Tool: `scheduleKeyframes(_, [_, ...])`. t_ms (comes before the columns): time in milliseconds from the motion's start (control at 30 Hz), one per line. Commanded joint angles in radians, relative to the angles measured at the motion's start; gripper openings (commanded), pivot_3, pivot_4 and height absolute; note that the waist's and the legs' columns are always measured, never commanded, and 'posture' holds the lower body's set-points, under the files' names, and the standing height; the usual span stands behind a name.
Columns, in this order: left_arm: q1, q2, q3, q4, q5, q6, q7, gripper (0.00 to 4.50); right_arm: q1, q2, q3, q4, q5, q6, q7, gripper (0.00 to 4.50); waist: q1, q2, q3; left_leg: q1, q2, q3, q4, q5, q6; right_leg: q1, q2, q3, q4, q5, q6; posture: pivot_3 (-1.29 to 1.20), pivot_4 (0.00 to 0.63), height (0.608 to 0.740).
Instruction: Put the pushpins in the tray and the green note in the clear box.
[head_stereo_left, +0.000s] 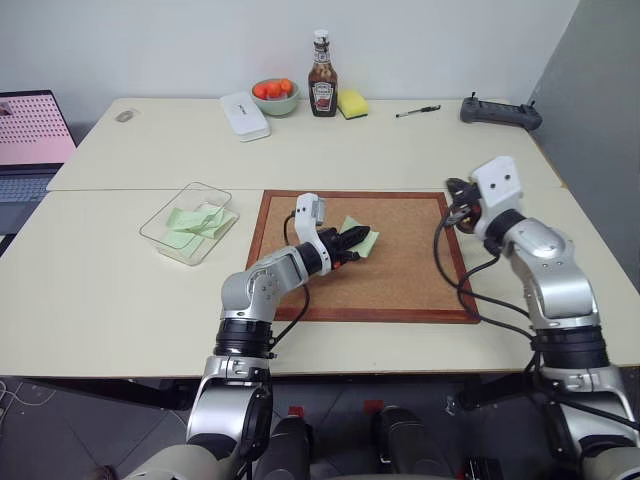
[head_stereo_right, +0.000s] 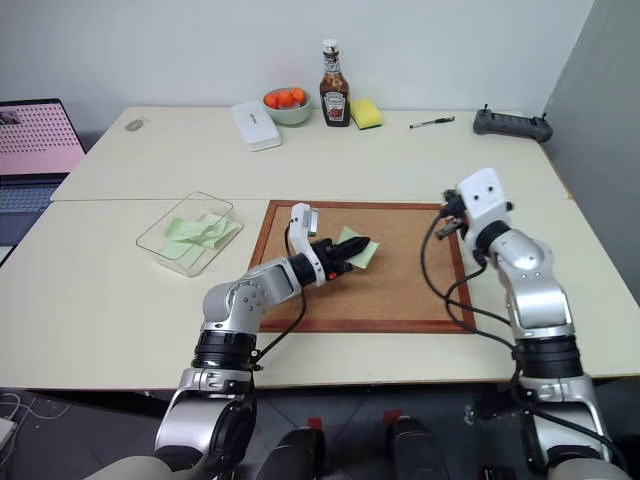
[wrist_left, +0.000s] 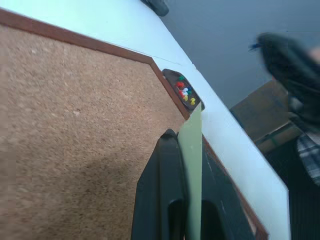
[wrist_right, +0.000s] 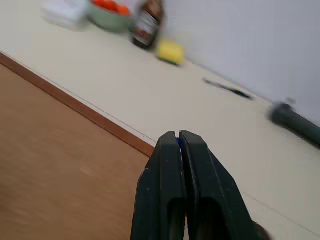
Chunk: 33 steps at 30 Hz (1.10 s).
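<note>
My left gripper (head_stereo_left: 352, 241) hovers over the corkboard (head_stereo_left: 400, 280), shut on a pale green note (head_stereo_left: 364, 238). In the left wrist view the green note (wrist_left: 193, 150) stands edge-on between the fingers. The small dark tray (wrist_left: 168, 74) sits just off the board's far right corner with several coloured pushpins (wrist_left: 184, 91) in it. Near that corner my right gripper (wrist_right: 178, 135) is shut, and a sliver of a blue pushpin (wrist_right: 178, 142) shows between its tips. The clear box (head_stereo_left: 165, 222) lies left of the board with green notes inside.
Along the table's back edge stand a white case (head_stereo_left: 245, 115), a bowl of orange fruit (head_stereo_left: 275, 96), a ketchup bottle (head_stereo_left: 322, 88), a yellow sponge (head_stereo_left: 352, 103), a pen (head_stereo_left: 417, 111) and a black controller (head_stereo_left: 500, 112). A laptop (head_stereo_left: 30, 140) sits at the far left.
</note>
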Motion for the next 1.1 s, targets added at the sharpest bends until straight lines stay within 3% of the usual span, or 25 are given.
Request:
scheduleKeyframes(33, [-0.002,0.013,-0.029,-0.077,0.009,-0.031,-0.013,0.02,-0.056,-0.042,0.036,0.144,-0.094,-0.093,-0.046,0.0,0.0,0.0,0.0,0.0,0.0,0.0,0.0,0.0,0.0,0.0,0.0,0.0,0.0,0.0,0.0,0.0,0.15,0.74])
scheduleKeyframes(400, [0.007,0.017,-0.054,-0.11,0.015,-0.046,-0.003,0.02,-0.186,-0.019,0.108,0.56,-0.197,-0.281,-0.141,0.0,-0.001,0.0,0.0,0.0,0.0,0.001,0.0,0.0,0.0,0.0,0.0,0.001,0.0,0.0,0.0,0.0,0.15,0.74])
scheduleKeyframes(533, [0.011,0.018,-0.055,-0.112,0.018,-0.047,-0.002,0.0,-0.205,-0.015,0.113,0.634,-0.206,-0.31,-0.147,0.62,-0.001,0.0,0.0,0.0,0.0,0.001,0.0,0.0,0.0,0.0,0.0,0.001,0.0,0.0,0.0,0.0,0.15,0.74])
scheduleKeyframes(767, [0.011,0.018,-0.054,-0.112,0.02,-0.048,0.001,0.0,-0.212,-0.021,0.102,0.663,-0.205,-0.329,-0.165,2.36,-0.001,0.0,0.0,0.0,0.0,0.001,0.0,0.0,0.0,0.0,0.0,0.001,0.0,0.0,0.0,0.0,0.15,0.74])
scheduleKeyframes(1100, [0.001,0.014,-0.048,-0.108,0.019,-0.052,0.007,0.0,-0.211,-0.04,0.063,0.608,-0.192,-0.338,-0.214,4.46,-0.001,0.0,0.0,0.0,0.0,0.001,0.001,0.0,0.0,0.0,0.0,0.001,0.0,0.0,0.0,0.0,0.15,0.74])
